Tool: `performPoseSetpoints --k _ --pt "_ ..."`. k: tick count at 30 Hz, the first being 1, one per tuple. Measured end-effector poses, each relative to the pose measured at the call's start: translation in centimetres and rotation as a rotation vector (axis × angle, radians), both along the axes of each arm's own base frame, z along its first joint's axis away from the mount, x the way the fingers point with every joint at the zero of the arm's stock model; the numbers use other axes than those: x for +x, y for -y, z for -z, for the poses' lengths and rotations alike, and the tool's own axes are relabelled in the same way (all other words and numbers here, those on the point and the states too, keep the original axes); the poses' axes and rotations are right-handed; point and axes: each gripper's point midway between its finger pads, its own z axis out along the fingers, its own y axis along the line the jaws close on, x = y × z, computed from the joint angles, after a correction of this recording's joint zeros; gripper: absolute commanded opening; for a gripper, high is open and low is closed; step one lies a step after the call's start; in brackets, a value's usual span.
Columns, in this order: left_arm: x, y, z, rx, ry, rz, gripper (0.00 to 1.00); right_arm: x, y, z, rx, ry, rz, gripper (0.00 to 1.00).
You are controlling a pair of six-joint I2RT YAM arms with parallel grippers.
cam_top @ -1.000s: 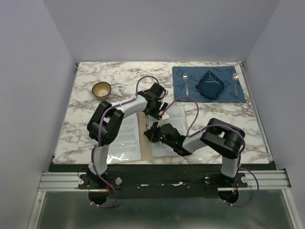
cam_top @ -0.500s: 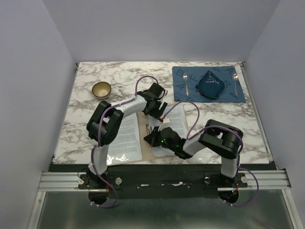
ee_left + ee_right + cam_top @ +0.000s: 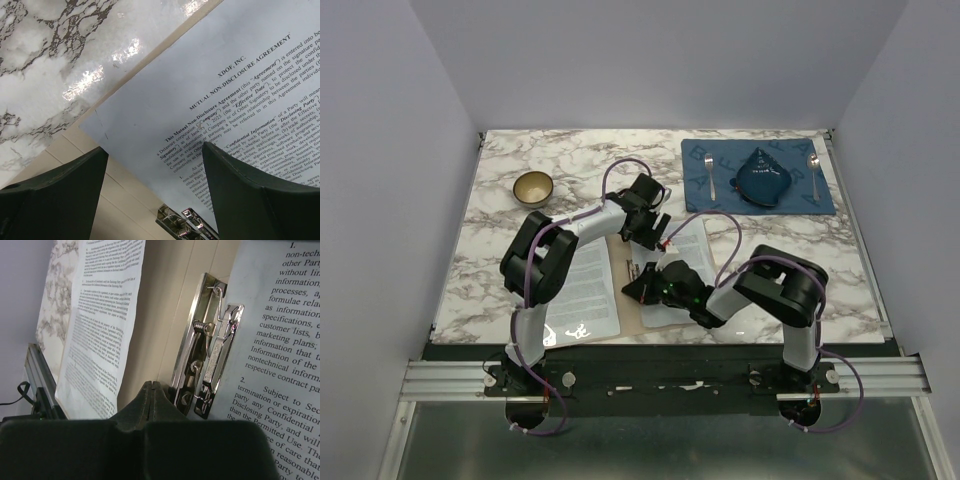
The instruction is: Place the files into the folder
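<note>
We see the folder (image 3: 170,290) lying open and flat on the marble table (image 3: 570,160), close to the near edge, right between the two arms. It is smooth tan card, with a shiny metal clip (image 3: 207,355) along its middle fold. The files (image 3: 585,285) are thin white sheets with rows of tiny black words. One lies on the left leaf and one on the right leaf. From the left wrist, the top corner of the right sheet (image 3: 225,100) sits just inside the folder's edge, so a thin tan strip shows around it. The marble runs on behind the folder to the back wall. A small round bowl (image 3: 533,187) sits at the far left. A blue cloth mat (image 3: 790,200) with a fork (image 3: 709,175), a spoon (image 3: 813,165) and a dark blue thing (image 3: 761,178) sits in the far right corner, well apart from the folder. The left gripper (image 3: 154,150) hangs over the top of the right sheet, its fingers spread wide with nothing between them. The right gripper (image 3: 151,387) is squeezed tight on nothing, its tips just beside the near end of the clip, between the two sheets.
</note>
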Motion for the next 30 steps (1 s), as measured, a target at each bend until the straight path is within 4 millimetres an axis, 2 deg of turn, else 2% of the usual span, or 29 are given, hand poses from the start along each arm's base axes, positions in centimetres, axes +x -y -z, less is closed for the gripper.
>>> performPoseSetpoints --k 8,14,17,19,22,26,30 --pt "0.0 -0.2 -0.1 0.004 0.011 0.014 0.87 -0.6 0.6 -0.6 -0.015 -0.004 -0.035 0.01" --pt "0.0 -0.5 -0.2 0.014 0.012 0.023 0.88 -0.2 1.5 -0.9 -0.09 0.0 -0.048 0.01" --pt "0.0 -0.8 -0.3 0.024 0.005 0.028 0.88 0.1 1.6 -1.4 -0.123 0.009 -0.057 0.07" --pt "-0.2 -1.1 -0.3 0.036 -0.007 0.031 0.88 0.7 1.4 -2.4 -0.128 0.028 -0.058 0.19" --pt "-0.4 -1.7 -0.5 0.049 -0.026 0.03 0.89 1.4 0.9 -4.7 -0.11 0.071 -0.061 0.28" --pt "-0.4 -2.6 -0.9 0.053 -0.058 0.016 0.91 2.1 0.3 -8.0 -0.076 0.126 -0.063 0.33" --pt "0.0 -2.9 -2.1 0.029 -0.067 0.006 0.96 2.4 0.3 -9.3 -0.096 0.152 -0.067 0.35"
